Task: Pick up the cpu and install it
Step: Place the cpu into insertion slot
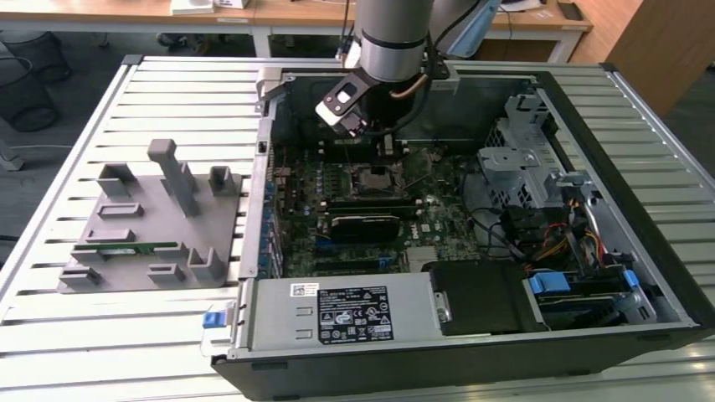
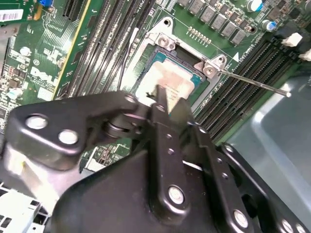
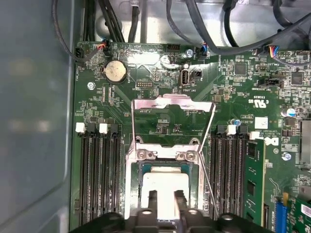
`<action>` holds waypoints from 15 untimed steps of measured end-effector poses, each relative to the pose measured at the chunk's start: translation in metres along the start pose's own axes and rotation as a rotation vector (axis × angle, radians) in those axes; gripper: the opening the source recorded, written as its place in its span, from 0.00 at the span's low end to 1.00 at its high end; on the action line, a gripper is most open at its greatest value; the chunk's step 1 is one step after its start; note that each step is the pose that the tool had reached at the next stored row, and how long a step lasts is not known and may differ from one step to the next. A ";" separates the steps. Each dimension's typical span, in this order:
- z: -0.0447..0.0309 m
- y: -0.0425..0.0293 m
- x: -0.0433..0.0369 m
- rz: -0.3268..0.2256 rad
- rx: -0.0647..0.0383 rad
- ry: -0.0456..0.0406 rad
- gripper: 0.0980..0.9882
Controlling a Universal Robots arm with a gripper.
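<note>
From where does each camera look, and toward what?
Exterior view: off the arm, above the open computer case, looking down; the arm shows.
First wrist view: on the arm, facing the motherboard; gripper shows.
Second wrist view: on the arm, facing it aslant; gripper shows.
Both wrist views share the cpu at the gripper.

Power-supply label (image 1: 355, 318) — print illegible

Item: cpu (image 3: 165, 188), one. Small flat square chip with a pale silver-white top and a thin darker edge. In both wrist views I see it lying level, squared up inside the motherboard's open socket (image 3: 165, 165). Whether it is fully seated I cannot tell.
</note>
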State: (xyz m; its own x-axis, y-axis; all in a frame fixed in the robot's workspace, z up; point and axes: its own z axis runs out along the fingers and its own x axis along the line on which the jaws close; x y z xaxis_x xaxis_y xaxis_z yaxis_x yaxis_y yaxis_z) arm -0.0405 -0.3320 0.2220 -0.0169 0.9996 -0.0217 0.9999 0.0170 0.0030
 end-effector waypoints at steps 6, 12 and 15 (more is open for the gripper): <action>-0.0061 0.0000 -0.0001 0.000 0.002 0.0001 0.03; -0.0122 0.0000 -0.0003 0.000 0.002 0.0000 0.01; -0.0134 0.0000 -0.0003 0.000 0.002 0.0001 0.01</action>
State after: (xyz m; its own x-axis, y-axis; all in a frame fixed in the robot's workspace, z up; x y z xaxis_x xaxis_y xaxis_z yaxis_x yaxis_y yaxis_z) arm -0.0405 -0.3320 0.2353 -0.0169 0.9996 -0.0216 0.9999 0.0169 0.0007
